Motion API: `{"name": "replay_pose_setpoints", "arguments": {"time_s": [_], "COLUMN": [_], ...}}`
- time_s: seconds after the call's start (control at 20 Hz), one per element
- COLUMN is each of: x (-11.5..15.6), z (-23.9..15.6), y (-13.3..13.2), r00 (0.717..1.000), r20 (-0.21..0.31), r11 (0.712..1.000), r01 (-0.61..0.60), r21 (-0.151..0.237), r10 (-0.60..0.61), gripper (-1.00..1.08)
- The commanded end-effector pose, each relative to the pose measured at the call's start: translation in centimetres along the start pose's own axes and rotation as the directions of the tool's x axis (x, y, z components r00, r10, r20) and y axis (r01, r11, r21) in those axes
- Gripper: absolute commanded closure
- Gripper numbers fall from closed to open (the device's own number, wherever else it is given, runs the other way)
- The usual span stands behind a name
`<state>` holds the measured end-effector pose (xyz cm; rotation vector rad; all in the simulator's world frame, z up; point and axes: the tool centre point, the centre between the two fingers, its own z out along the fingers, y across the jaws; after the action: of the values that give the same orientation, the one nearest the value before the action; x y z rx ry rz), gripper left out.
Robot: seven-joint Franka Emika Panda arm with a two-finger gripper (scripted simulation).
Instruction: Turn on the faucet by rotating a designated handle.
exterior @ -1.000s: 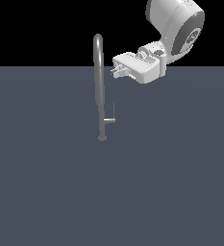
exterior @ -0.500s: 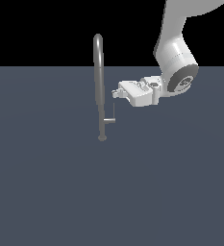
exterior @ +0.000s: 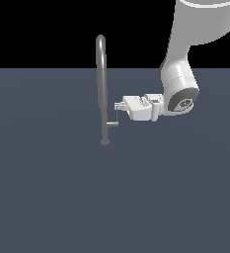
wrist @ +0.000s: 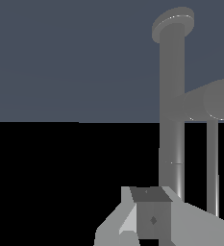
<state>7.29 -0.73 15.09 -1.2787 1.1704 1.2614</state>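
Observation:
The faucet (exterior: 102,84) is a tall slim grey pipe with an arched top, standing on a small round base on the dark floor. The handle (exterior: 113,124) is a short stub low on the pipe, towards the exterior view's right, with a thin rod lever (exterior: 117,116) rising from its end. My gripper (exterior: 118,106) lies horizontal, its tips at the top of the rod, close to the pipe. Its fingers look shut with nothing between them. In the wrist view the faucet pipe (wrist: 171,110), handle stub (wrist: 207,100) and rod (wrist: 212,163) stand just beyond the fingertips (wrist: 152,217).
The flat dark grey floor (exterior: 47,188) spreads all around the faucet. My white arm (exterior: 180,89) comes down from the upper part of the exterior view's right.
My gripper has come down and moved towards the faucet, from beside the upper pipe to the top of the handle's rod. The faucet and handle have not visibly moved.

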Motion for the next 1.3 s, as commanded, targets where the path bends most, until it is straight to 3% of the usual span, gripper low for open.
{"name": "replay_pose_setpoints", "arguments": {"time_s": [0.0, 0.25, 1.25], "x": [0.2, 0.2, -0.5], "z": [0.1, 0.1, 0.1], "y": [-0.1, -0.1, 4.1], "r00": [1.000, 1.000, 1.000], "r20": [0.008, 0.008, 0.007], "r11": [1.000, 1.000, 1.000], "r01": [-0.006, -0.006, -0.006], "r21": [0.008, 0.008, 0.010], "r10": [0.006, 0.006, 0.006], "gripper": [1.08, 1.08, 1.08]}}
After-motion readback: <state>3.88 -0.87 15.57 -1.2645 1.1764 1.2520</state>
